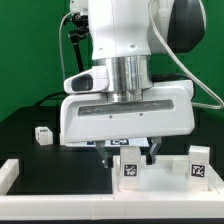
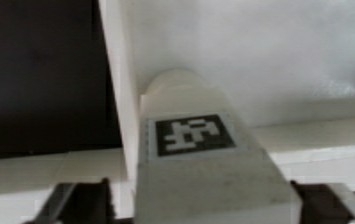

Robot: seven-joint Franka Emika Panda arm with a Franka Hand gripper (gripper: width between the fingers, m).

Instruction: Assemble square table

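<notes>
- Fingers of the tool stand spread, one on each side of a short white leg; no pinch on it shows.
- In the wrist view this leg fills the space between the dark fingers, its black-white tag turned toward the camera.
- Behind the leg lies the white slab, with the black worktop along its edge.
- A second tagged leg stands apart, toward the exterior view's right.
- A small white piece sits on the worktop well off to the exterior view's left.
- A white rail runs along the near edge.
</notes>
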